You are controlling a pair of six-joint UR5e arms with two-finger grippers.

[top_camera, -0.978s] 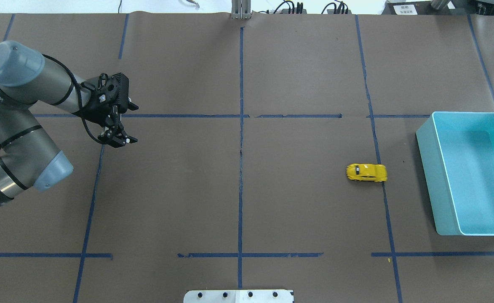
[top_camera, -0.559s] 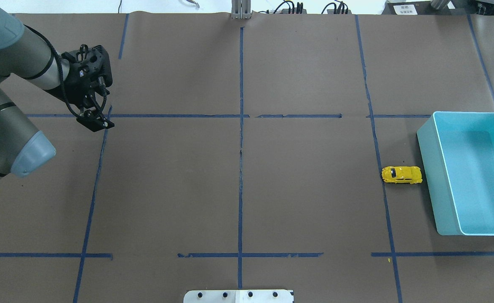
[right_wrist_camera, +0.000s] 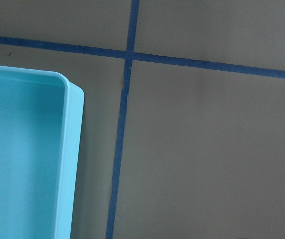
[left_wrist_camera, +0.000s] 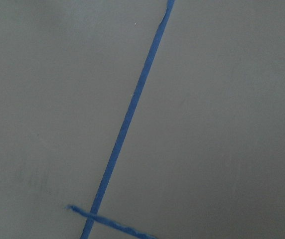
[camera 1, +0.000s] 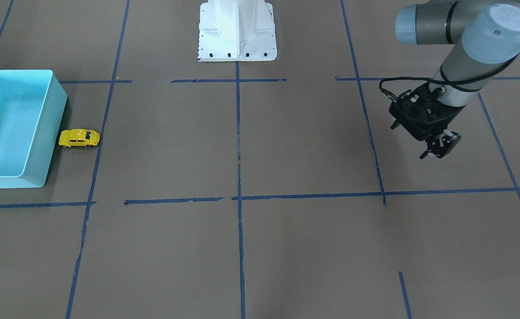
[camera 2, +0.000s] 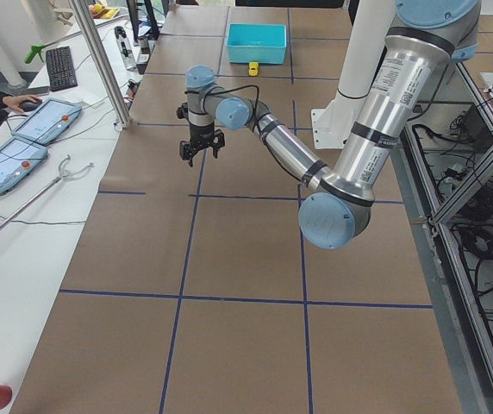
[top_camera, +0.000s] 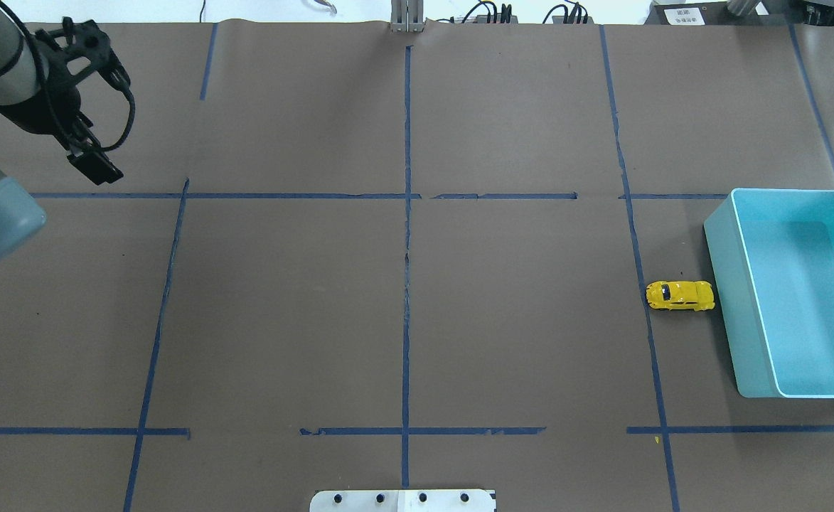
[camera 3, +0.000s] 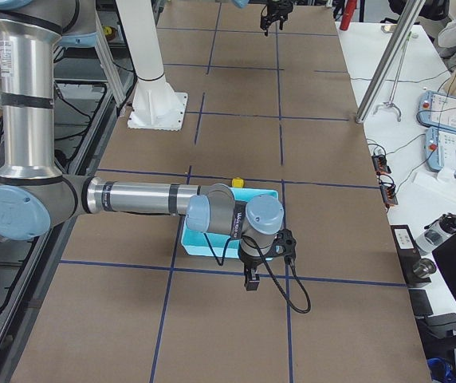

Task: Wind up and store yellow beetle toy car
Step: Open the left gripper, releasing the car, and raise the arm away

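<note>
The yellow toy car (top_camera: 680,295) stands on its wheels on the brown tabletop (top_camera: 516,320), on the robot's right side, just beside the outer long wall of the light blue bin (top_camera: 721,284). Whether the car touches this wall I cannot tell. The other end of the car reaches a blue tape line (top_camera: 635,242). In the front-facing view the car (camera 1: 79,138) is also outside the bin (camera 1: 42,133), near the middle of its wall, and the part of the bin's inside that shows holds nothing. The left gripper (top_camera: 97,167) hangs over the far left part of the tabletop, well apart from the car, and points down. In the left side view its two fingers (camera 2: 188,153) stand apart and there is nothing between them, so it is spread and holds nothing. The left wrist camera shows only bare brown surface with tape. The right gripper (camera 3: 249,279) shows only in the right side view, where it hangs just beside the near corner of the bin (camera 3: 204,246). If its fingers are together or apart I cannot tell. The right wrist camera looks down on one rounded corner of the bin (right_wrist_camera: 68,164) and a crossing of two tape lines.
</note>
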